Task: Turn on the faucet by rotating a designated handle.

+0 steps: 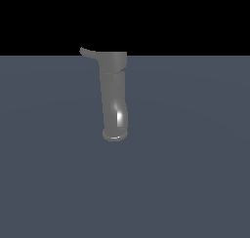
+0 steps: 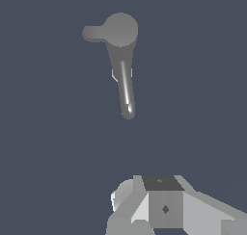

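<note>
The faucet (image 2: 124, 70) stands against a flat slate-blue floor (image 2: 43, 147), seen nearly end-on from above: its wider collar shows as a round grey disc, and the tube narrows away from it to a small rounded end, with a bright streak of glare along its length. The handle (image 2: 93, 33) is a short stubby lever jutting sideways from the collar. A pale patch sits against the tube's side, too small to identify. Part of the gripper (image 2: 164, 207) shows at the frame edge as white and grey angular blocks, well apart from the faucet; its fingers are probably out of frame.
</note>
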`<state>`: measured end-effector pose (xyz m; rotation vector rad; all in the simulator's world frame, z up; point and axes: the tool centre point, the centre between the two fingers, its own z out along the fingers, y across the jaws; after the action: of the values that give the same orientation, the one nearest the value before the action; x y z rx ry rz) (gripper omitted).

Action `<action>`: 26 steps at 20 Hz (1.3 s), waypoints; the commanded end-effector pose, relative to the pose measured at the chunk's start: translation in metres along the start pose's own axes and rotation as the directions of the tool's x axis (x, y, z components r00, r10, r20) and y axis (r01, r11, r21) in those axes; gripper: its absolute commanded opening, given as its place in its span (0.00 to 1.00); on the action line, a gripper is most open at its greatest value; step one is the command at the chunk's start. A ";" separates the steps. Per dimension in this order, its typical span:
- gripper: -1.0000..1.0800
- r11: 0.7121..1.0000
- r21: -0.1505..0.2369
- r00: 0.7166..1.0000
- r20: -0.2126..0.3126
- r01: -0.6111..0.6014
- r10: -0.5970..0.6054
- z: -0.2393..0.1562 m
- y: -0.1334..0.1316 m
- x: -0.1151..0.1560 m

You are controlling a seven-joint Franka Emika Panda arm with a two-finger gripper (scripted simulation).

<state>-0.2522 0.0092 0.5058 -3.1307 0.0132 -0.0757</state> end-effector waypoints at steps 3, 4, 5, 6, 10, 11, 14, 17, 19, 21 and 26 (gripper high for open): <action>0.00 1.000 -0.001 1.000 0.001 0.000 0.000 0.001 0.000 0.001; 0.00 1.000 -0.002 1.000 0.003 0.001 -0.001 0.001 -0.001 0.001; 0.00 1.000 -0.003 1.000 0.006 0.002 -0.002 0.003 -0.002 0.002; 0.00 1.000 -0.005 1.000 0.009 0.004 -0.004 0.004 -0.003 0.003; 0.00 1.000 -0.014 1.000 0.019 0.014 -0.013 0.009 -0.006 0.006; 0.00 1.000 -0.015 1.000 0.020 0.016 -0.016 0.009 -0.006 0.006; 0.00 1.000 -0.016 1.000 0.020 0.017 -0.016 0.009 -0.006 0.005; 0.00 1.000 -0.012 1.000 0.020 0.008 -0.007 0.009 -0.006 0.007; 0.00 1.000 -0.009 1.000 0.020 -0.003 0.003 0.010 -0.007 0.010; 0.00 1.000 -0.004 1.000 0.021 -0.017 0.017 0.011 -0.008 0.014; 0.00 0.997 0.011 0.997 0.025 -0.072 0.071 0.014 -0.010 0.027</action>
<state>-0.2292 0.0184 0.4941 -3.1215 0.0967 -0.0389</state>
